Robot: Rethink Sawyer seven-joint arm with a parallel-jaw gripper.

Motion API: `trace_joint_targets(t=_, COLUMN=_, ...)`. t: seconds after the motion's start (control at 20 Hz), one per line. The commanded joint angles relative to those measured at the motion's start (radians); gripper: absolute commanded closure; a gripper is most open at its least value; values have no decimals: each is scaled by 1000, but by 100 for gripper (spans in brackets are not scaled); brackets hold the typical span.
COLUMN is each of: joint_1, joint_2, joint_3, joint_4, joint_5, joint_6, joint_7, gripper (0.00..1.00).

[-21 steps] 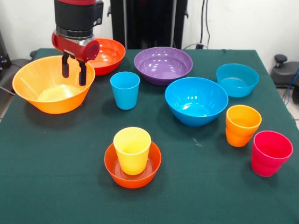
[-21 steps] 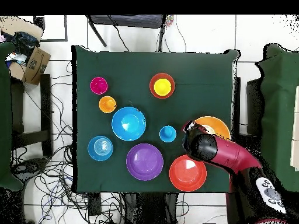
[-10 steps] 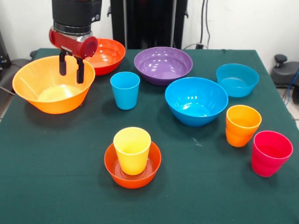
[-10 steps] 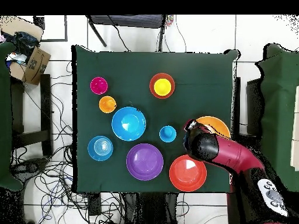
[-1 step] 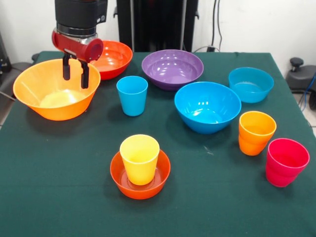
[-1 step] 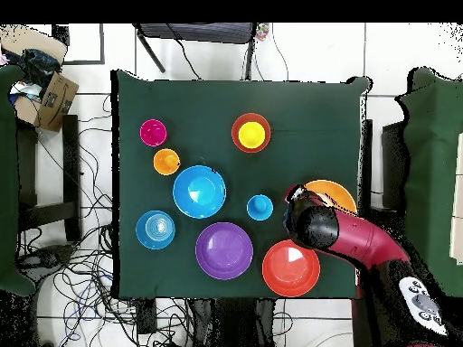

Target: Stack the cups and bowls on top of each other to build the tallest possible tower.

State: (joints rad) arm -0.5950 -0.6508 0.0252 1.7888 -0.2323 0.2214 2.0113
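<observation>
hovering above the large light orange bowl [image 5: 55, 95], the gripper [image 5: 74, 75] has lifted a little compared with a second ago and has not moved over the last half second. its two black fingers [image 5: 85, 76] hang apart with nothing between them, so it is released and empty, poised over the far side of that bowl's rim near the medium red-orange bowl [image 5: 111, 59].

nothing on the bench [image 5: 59, 197] has shifted in that time. the only stacking so far is the yellow cup [image 5: 139, 159] standing inside the small red-orange bowl [image 5: 140, 178] at the near side. the blue cup [image 5: 132, 95] stands alone between the light orange bowl and the large blue bowl [image 5: 207, 106]. the purple bowl [image 5: 172, 68] sits behind them, the small teal bowl [image 5: 251, 84] off to the side, and the orange cup [image 5: 256, 132] and pinkish red cup [image 5: 286, 161] stand just beside each other at the edge.

the small rise followed by a pause reads as a hesitation or a re-aim rather than a grasp. the tower is barely begun, and the light orange bowl looks like the likely next pick, though that is only a guess.
</observation>
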Motion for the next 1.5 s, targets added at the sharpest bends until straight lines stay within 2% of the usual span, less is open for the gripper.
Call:
trace_joint_targets(t=0.05, joint_1=-1, joint_2=23, joint_3=117, joint_4=-12, joint_5=22, joint_6=89, joint_7=33, gripper=0)
trace_joint_targets(t=0.4, joint_1=5, joint_2=19, joint_3=116, joint_4=-12, joint_5=26, joint_6=94, joint_7=37, gripper=0)
trace_joint_targets(t=0.5, joint_1=5, joint_2=-1, joint_3=128, joint_4=4, joint_5=40, joint_6=132, joint_7=33, gripper=0)
trace_joint_targets(t=0.6, joint_1=-58, joint_2=-10, joint_3=241, joint_4=40, joint_5=46, joint_6=170, joint_7=-41, gripper=0)
trace_joint_targets(t=0.7, joint_1=-112, joint_2=2, joint_3=353, joint_4=40, joint_5=-6, joint_6=155, joint_7=-149, gripper=0)
trace_joint_targets(t=0.8, joint_1=-176, joint_2=32, joint_3=476, joint_4=30, joint_5=-87, joint_6=161, joint_7=-296, gripper=0)
trace_joint_targets(t=0.9, joint_1=-219, joint_2=55, joint_3=565, joint_4=39, joint_5=-135, joint_6=254, joint_7=-431, gripper=0)
trace_joint_targets(t=1.0, joint_1=-241, joint_2=32, joint_3=613, joint_4=73, joint_5=-175, joint_6=305, joint_7=-493, gripper=0)
trace_joint_targets(t=1.1, joint_1=-239, joint_2=-11, joint_3=631, joint_4=100, joint_5=-190, joint_6=364, joint_7=-502, gripper=0)
trace_joint_targets(t=1.2, joint_1=-242, joint_2=-35, joint_3=651, joint_4=123, joint_5=-216, joint_6=342, joint_7=-482, gripper=0)
trace_joint_targets(t=1.5, joint_1=-229, joint_2=-4, joint_3=705, joint_4=152, joint_5=-271, joint_6=294, joint_7=-424, gripper=0)
